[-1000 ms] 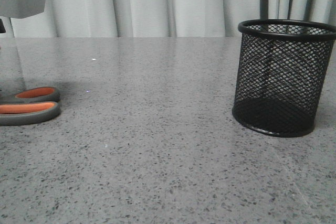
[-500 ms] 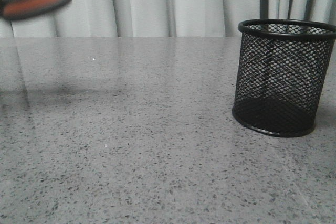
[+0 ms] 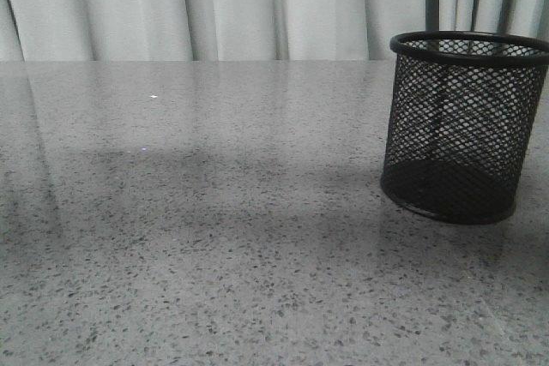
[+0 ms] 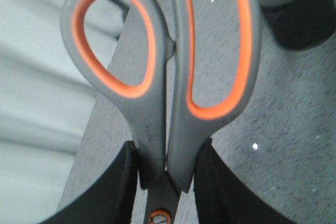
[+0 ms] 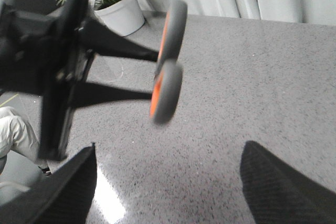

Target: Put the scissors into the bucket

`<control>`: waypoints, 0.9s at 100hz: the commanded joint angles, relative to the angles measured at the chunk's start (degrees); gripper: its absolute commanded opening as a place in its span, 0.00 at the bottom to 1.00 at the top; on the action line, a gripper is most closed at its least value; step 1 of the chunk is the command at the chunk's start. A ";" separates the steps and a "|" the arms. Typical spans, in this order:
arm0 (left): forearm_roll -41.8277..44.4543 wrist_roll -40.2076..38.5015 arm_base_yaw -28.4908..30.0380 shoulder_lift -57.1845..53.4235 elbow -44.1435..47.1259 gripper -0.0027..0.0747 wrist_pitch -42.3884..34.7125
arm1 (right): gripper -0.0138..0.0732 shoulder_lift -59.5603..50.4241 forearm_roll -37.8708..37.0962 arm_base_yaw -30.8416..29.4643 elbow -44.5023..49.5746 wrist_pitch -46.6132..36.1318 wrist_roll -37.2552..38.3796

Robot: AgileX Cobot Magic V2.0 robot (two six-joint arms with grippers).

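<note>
Front view gives you one grey speckled stone-look tabletop [image 3: 214, 237] and one black wire-mesh cylindrical bucket [image 3: 463, 126] standing upright on it at the robot's right, with pale curtains [image 3: 223, 6] behind. No scissors or arms show in that view.

In the right wrist view you see one black left arm [image 5: 52, 61] held above the table, one white pot with a green plant [image 5: 122, 9] on the table near its far edge, and the scissors edge-on and blurred. The right gripper [image 5: 168, 182] is spread wide with nothing between its two dark fingers.

In the left wrist view you get one pair of scissors with grey plastic loops lined orange [image 4: 168, 77], loops pointing away from the wrist, two loops counted. The left gripper [image 4: 165, 182] is clamped on the handle shanks just above the pivot screw, off the table. The bucket sits at the frame corner, apart from the scissors.
</note>
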 commanded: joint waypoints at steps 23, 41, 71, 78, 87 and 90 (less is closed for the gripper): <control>-2.20 -0.65 -5.13 -3.40 -1.45 0.01 -4.18 | 0.75 6.23 0.20 0.12 -8.70 -5.44 -0.61; -2.31 -0.65 -5.13 -3.81 -1.45 0.01 -4.06 | 0.66 8.28 0.20 0.12 -10.50 -5.67 -0.61; -5.08 -0.65 -5.13 -3.81 -1.45 0.09 -3.94 | 0.08 8.16 -0.50 0.12 -10.75 -3.24 -0.72; -6.22 -0.65 -5.13 -4.08 -1.45 0.26 -4.06 | 0.08 8.03 -1.33 -0.13 -10.75 -2.66 -0.72; -7.80 -0.65 -5.13 -4.98 -1.45 0.48 -4.50 | 0.08 7.32 -2.32 -0.99 -10.75 -1.77 -0.72; -8.33 -0.65 -5.13 -5.41 -1.45 0.52 -4.52 | 0.08 6.86 -2.50 -1.52 -10.93 -1.01 -0.72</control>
